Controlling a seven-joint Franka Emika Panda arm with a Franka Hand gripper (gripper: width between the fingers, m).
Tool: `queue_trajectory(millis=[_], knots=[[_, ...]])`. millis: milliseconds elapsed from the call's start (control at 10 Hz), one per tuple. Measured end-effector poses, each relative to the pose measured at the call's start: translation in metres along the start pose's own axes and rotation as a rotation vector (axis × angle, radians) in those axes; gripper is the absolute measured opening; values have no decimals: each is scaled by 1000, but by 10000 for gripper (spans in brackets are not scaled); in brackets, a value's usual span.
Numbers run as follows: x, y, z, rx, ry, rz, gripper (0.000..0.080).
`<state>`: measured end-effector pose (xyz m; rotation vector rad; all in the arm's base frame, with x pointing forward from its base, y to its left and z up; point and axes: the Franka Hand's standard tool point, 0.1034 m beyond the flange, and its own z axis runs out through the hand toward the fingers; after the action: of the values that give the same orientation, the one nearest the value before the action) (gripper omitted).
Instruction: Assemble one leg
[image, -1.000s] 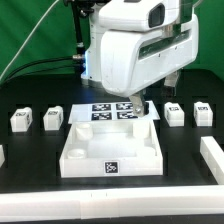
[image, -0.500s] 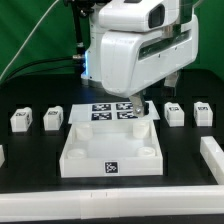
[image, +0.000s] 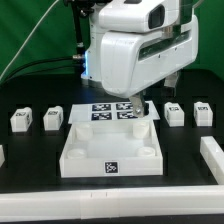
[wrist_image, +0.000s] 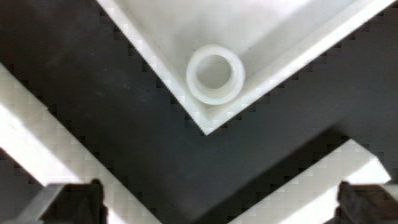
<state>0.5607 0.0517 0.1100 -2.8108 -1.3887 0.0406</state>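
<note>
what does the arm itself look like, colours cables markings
The arm ends in a bulky, rounded white housing with a black band across its side. Black cables run behind it. The jaws are dark grey, with no markings that can be made out.

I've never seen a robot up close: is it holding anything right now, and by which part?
Nothing is held. The gripper is open above the tray corner, with nothing between its fingers.
</note>
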Motion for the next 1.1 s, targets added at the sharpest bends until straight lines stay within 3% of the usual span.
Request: queue_trajectory(millis=[300, 500, 900, 1100], knots=[[-48, -26, 22, 3, -2, -152, 650], [-82, -35, 33, 38, -23, -265, 650], [-84, -34, 34, 41, -25, -252, 650], [-91, -34, 37, 32, -13, -401, 650]])
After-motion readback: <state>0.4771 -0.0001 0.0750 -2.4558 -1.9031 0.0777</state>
